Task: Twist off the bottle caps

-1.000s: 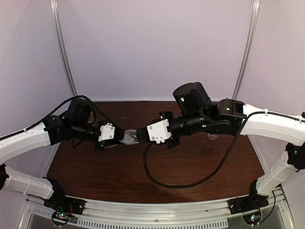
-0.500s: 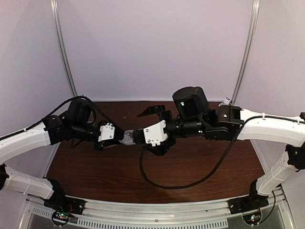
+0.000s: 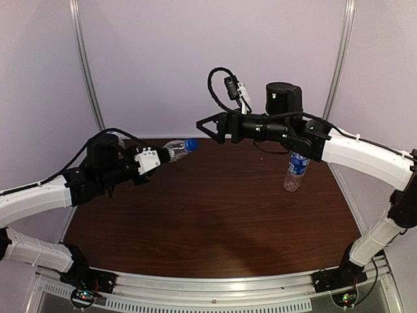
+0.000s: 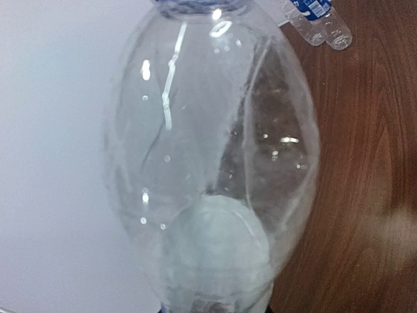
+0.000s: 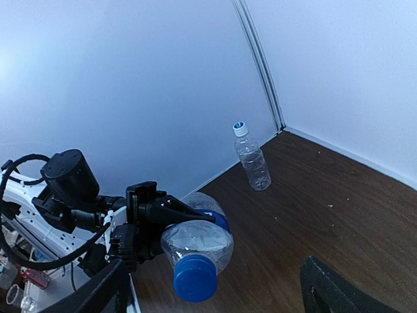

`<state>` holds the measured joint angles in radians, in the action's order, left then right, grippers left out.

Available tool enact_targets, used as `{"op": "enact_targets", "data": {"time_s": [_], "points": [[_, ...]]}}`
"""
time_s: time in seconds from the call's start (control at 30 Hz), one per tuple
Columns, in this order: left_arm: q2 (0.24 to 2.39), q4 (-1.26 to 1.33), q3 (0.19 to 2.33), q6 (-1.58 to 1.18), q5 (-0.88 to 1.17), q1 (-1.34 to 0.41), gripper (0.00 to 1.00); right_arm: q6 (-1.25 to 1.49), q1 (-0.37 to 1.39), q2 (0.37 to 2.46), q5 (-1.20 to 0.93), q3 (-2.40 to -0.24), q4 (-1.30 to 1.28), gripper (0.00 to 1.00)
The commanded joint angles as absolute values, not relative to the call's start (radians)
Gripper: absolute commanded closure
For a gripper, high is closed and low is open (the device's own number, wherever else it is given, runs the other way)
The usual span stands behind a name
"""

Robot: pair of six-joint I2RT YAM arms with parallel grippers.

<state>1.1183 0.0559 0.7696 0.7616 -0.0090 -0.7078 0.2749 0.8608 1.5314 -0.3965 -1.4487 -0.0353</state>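
Note:
My left gripper (image 3: 168,154) is shut on the base end of a clear bottle (image 3: 177,149), held above the table's back left with its dark blue cap (image 3: 191,144) pointing right. In the left wrist view that bottle (image 4: 208,150) fills the picture and hides the fingers. My right gripper (image 3: 207,130) is open and empty, raised above and to the right of the cap, apart from it. In the right wrist view the blue cap (image 5: 195,277) on the held bottle (image 5: 199,244) faces the camera, with dark fingers (image 5: 326,287) at the bottom edges.
A blue-labelled bottle (image 3: 296,171) stands at the table's right, under the right arm. Another clear bottle (image 5: 251,158) with a white and blue cap stands by the back wall. Two bottles (image 4: 319,16) show far off in the left wrist view. The brown table (image 3: 215,222) ends near the arm bases.
The right gripper has opened off the blue cap and swung up and back. The left arm has lifted the bottle up and back, cap still on it.

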Motion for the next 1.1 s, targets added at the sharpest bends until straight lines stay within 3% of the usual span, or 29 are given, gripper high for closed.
{"op": "enact_targets", "data": {"time_s": [0.0, 0.23, 0.37, 0.6, 0.83, 0.93, 1.07], "points": [[1.117, 0.230, 0.752, 0.814, -0.124, -0.704, 0.89, 0.565, 0.891, 1.581, -0.437, -1.465, -0.022, 0.09], [1.125, 0.236, 0.752, 0.849, -0.129, -0.704, 0.89, 0.553, 0.913, 1.653, -0.443, -1.550, -0.089, 0.18], [1.125, 0.238, 0.751, 0.860, -0.109, -0.704, 0.89, 0.565, 0.914, 1.690, -0.473, -1.579, -0.092, 0.42], [1.125, 0.235, 0.755, 0.861, -0.104, -0.704, 0.89, 0.565, 0.913, 1.697, -0.473, -1.582, -0.094, 0.64], [1.121, 0.215, 0.755, 0.851, -0.093, -0.704, 0.88, 0.520, 0.913, 1.678, -0.501, -1.567, -0.089, 0.99], [1.114, 0.121, 0.768, 0.850, 0.012, -0.704, 0.89, 0.265, 0.920, 1.648, -0.580, -1.570, -0.170, 1.00], [1.108, -0.167, 0.805, 0.884, 0.242, -0.704, 0.90, -0.261, 0.989, 1.563, -0.502, -1.528, -0.382, 1.00]]}}
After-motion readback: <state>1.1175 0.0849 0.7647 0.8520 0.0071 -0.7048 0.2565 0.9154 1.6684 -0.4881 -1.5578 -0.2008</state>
